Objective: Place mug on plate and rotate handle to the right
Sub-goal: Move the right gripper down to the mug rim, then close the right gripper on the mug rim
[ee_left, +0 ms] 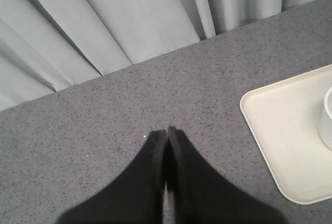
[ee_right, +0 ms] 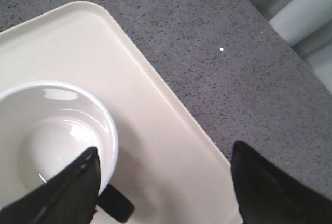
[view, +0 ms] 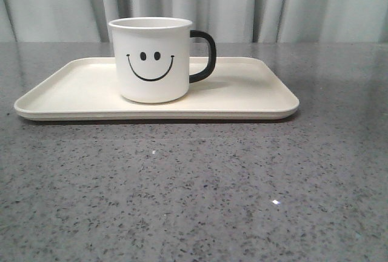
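The white mug (view: 151, 60) with its black smiley face stands upright on the cream plate (view: 254, 95), a little left of the plate's middle as I look forward, the face turned toward my front camera. Its black handle (view: 206, 56) sticks out to my right. The plate lies flat on the grey speckled table (view: 194, 195), with pale curtains (view: 303, 4) hanging behind.

My right gripper (ee_right: 165, 182) hovers above the mug, fingers spread wide. One finger (ee_right: 70, 193) sits over the mug's rim (ee_right: 106, 125), looking down into the empty white inside, and the other finger (ee_right: 270, 187) is out past the plate's edge, above the table. A bit of the handle shows dark just beside the nearer finger. I am gripping nothing; whether that finger actually touches the rim I cannot tell.

My left gripper (ee_left: 167, 130) is well off to the side of the plate, over bare table, its two black fingers (ee_left: 150, 182) pressed together with only a thin line between them. From that wrist I see two rounded corners of the plate (ee_left: 280, 130) and a sliver of the mug's wall at the frame's edge.
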Controlling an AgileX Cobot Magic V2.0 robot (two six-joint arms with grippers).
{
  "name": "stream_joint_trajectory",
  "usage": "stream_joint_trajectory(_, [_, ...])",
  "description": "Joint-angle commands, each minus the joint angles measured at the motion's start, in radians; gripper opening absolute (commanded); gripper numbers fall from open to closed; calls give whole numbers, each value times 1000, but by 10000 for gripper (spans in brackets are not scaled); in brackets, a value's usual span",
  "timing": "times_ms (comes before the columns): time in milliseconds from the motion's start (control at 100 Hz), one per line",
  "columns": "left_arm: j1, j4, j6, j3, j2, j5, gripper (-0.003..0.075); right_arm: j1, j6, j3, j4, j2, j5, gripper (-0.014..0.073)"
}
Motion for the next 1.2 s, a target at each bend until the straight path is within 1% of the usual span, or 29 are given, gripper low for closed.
stream_joint_trajectory(0, [-6, 12, -11, -20, -8, -22, -20, 8, -13, -33, 11, -32, -60, 530])
stream_joint_trajectory(790, [-6, 2, -11, -20, -8, -22, -20, 13, -13, -33, 43, 84, -68, 530])
stream_joint_trajectory(1190, [-6, -7, -11, -20, -8, -22, -20, 13, -13, -33, 45, 103, -79, 528])
